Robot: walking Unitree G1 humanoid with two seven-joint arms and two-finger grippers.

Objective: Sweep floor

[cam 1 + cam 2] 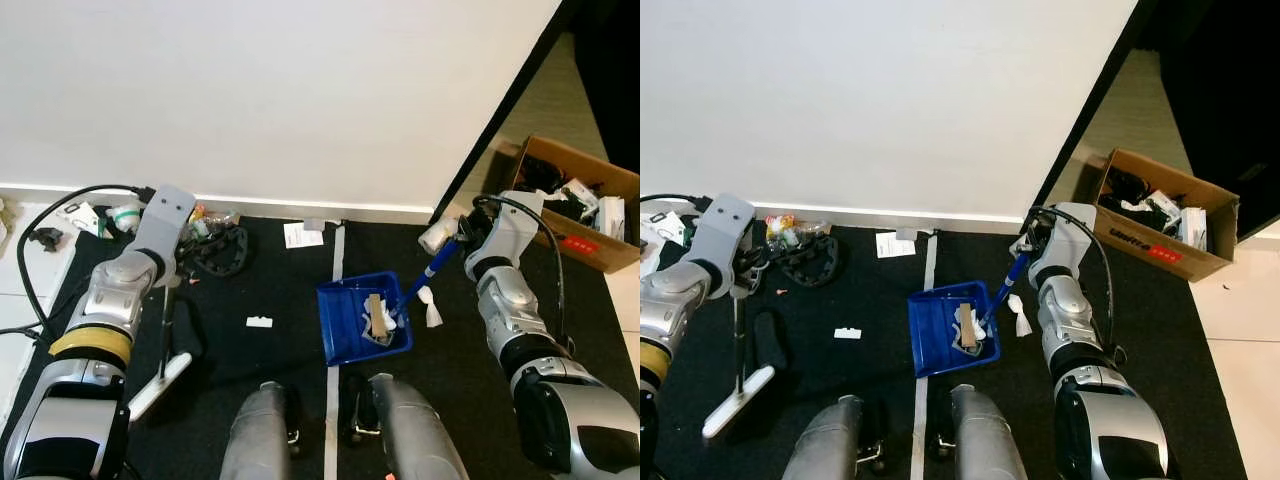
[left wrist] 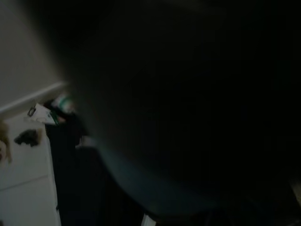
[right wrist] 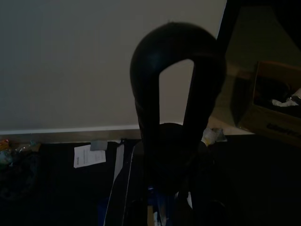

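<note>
Dustpan (image 1: 362,320) holding scraps, right pincer (image 1: 452,243) on handle, carton (image 1: 1163,211) beside.

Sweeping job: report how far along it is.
Done: scraps lie in the blue plastic dustpan. In hand: the right gripper holds its blue handle; the left gripper holds the thin-handled broom. Left: a white scrap and crumpled white paper on the black mat.

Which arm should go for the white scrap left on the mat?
Left, probably. Its left gripper holds the broom, whose head sits near the white scrap. The right gripper is busy holding the blue dustpan by its handle, across the tape line.
</note>
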